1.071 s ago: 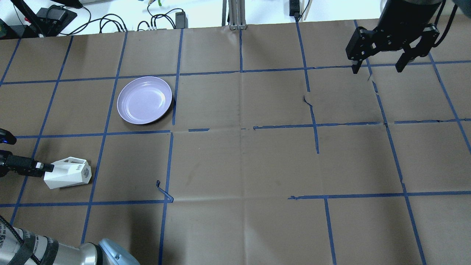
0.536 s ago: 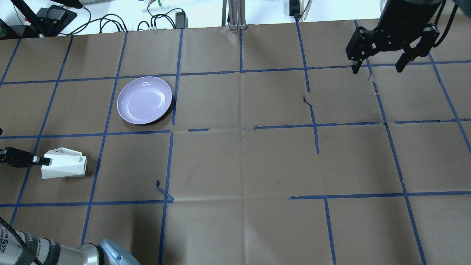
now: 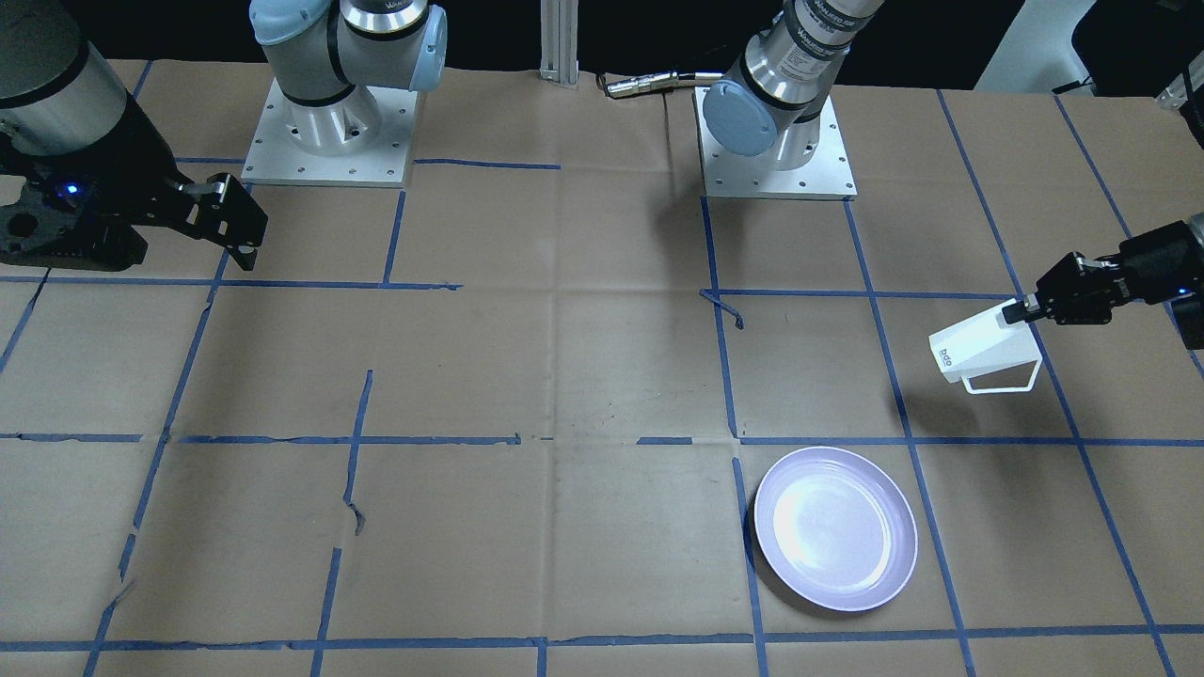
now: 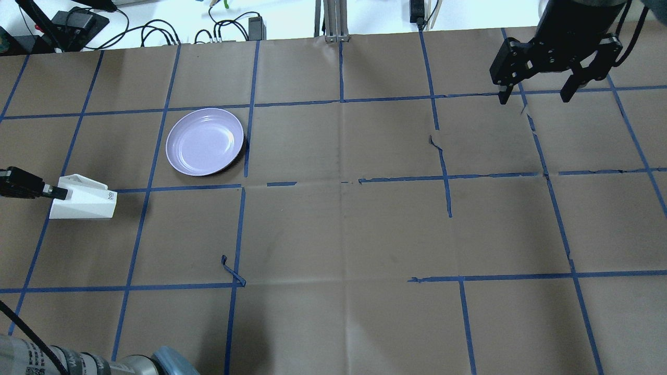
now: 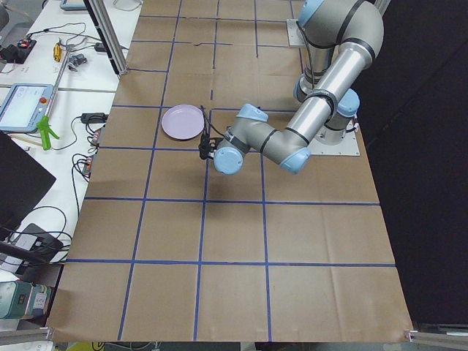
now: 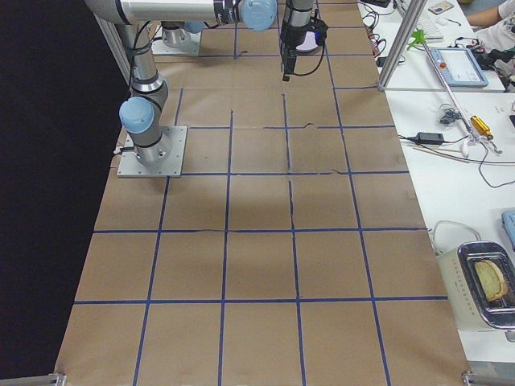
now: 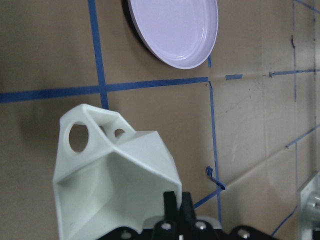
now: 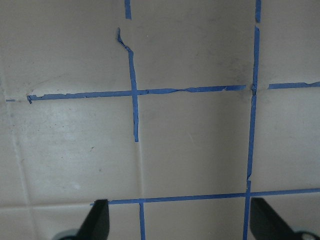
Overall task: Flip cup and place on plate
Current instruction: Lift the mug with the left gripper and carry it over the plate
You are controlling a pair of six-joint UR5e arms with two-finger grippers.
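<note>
The white faceted cup (image 4: 83, 199) hangs on its side above the table, pinched by its rim wall in my left gripper (image 4: 54, 192), which is shut on it. In the front view the cup (image 3: 983, 350) has its handle hanging down, and the left gripper (image 3: 1014, 310) holds its wide end. The left wrist view looks into the cup's open mouth (image 7: 115, 185). The lavender plate (image 4: 205, 141) lies empty to the right of the cup and farther from me; it also shows in the front view (image 3: 835, 527) and the left wrist view (image 7: 175, 30). My right gripper (image 4: 536, 96) is open and empty at the far right.
Brown paper with a blue tape grid covers the table. A loose curl of tape (image 4: 232, 271) sticks up near the left middle. Cables and power adapters (image 4: 156, 31) lie beyond the far edge. Both arm bases (image 3: 324, 122) stand on my side of the table.
My left gripper has carried the cup away from me, toward the plate's row, and turned it so that its side now faces the overhead camera. The right arm has not moved.
</note>
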